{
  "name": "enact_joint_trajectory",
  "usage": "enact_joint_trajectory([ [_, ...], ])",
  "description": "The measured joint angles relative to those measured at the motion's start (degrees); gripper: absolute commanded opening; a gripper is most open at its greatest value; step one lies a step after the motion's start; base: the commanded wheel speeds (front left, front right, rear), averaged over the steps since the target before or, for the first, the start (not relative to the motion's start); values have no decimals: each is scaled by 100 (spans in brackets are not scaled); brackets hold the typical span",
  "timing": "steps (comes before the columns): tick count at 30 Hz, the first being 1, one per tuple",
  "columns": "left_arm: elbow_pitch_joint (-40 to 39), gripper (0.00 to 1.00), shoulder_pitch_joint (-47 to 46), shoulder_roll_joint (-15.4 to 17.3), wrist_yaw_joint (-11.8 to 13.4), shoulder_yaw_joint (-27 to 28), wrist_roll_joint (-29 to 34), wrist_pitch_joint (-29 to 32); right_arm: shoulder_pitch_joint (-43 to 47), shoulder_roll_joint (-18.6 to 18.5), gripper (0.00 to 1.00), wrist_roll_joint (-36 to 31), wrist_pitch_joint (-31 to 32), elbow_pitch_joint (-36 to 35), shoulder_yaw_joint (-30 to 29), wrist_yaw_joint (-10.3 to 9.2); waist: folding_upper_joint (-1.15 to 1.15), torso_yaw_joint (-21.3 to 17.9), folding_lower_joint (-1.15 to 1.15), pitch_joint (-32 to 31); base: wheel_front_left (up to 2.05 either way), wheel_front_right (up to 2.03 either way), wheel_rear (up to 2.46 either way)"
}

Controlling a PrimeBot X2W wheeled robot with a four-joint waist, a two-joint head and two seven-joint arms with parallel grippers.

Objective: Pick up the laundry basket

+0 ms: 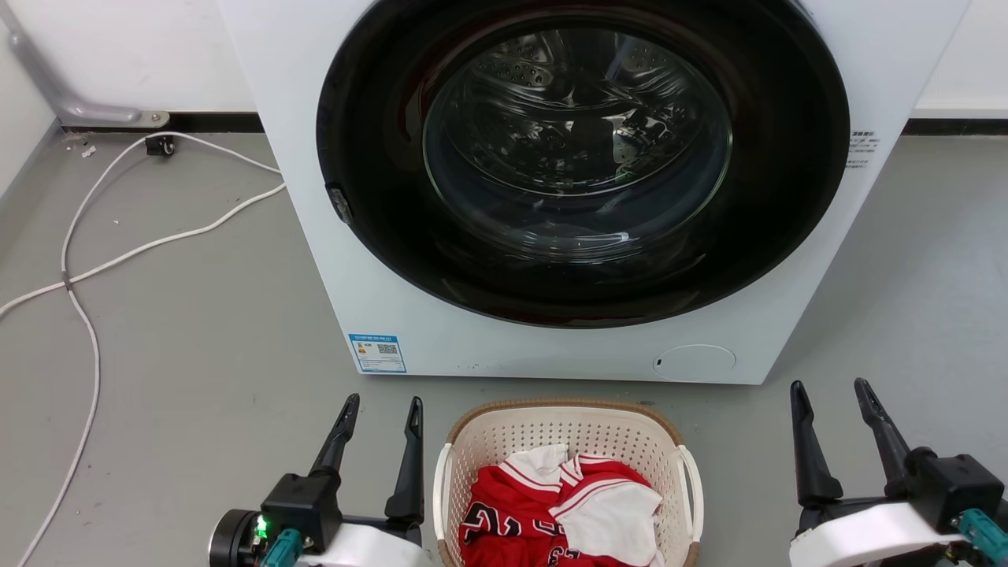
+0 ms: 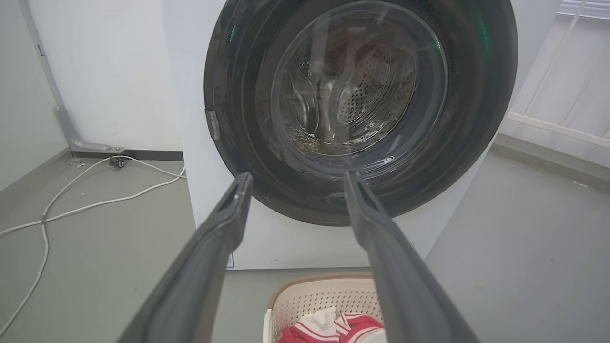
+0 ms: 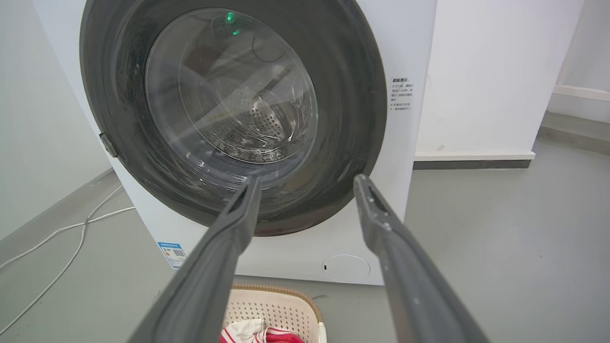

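Note:
The laundry basket (image 1: 504, 437) stands on the grey floor just in front of the washing machine (image 1: 307, 236), at the bottom middle of the head view. It is cream perforated plastic with a brown woven-look rim and white side handles, and red and white clothes (image 1: 551, 504) lie in it. My left gripper (image 1: 382, 403) is open, just left of the basket and close to its left handle. Further off on the basket's right, my right gripper (image 1: 833, 386) is open too. The basket also appears low in the left wrist view (image 2: 305, 297) and right wrist view (image 3: 281, 305).
The washing machine's round dark door (image 1: 583, 157) is shut, close behind the basket. White cables (image 1: 87, 260) trail over the floor at the left. A wall and dark baseboard (image 1: 953, 124) run behind. Bare grey floor lies on both sides of the basket.

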Motion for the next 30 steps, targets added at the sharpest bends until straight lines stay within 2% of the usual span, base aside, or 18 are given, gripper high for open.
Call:
enact_joint_trajectory([
  [8,109,100,107,-155,-104,152,170,-82,53,0,100,-200,-91,111,-49,0,0,11,0,3,0,0,0],
  [18,342,100,205,-298,-393,354,535,-190,61,-1,100,-416,-198,410,-86,0,0,3,0,-1,0,0,0],
  [27,326,100,223,-338,-454,376,1006,-268,58,-1,100,-734,-285,467,-47,0,0,-19,0,-14,0,0,0],
  [30,343,100,226,-348,-488,390,1031,-268,58,-1,100,-648,-296,544,-64,0,0,-25,0,-28,0,0,0],
])
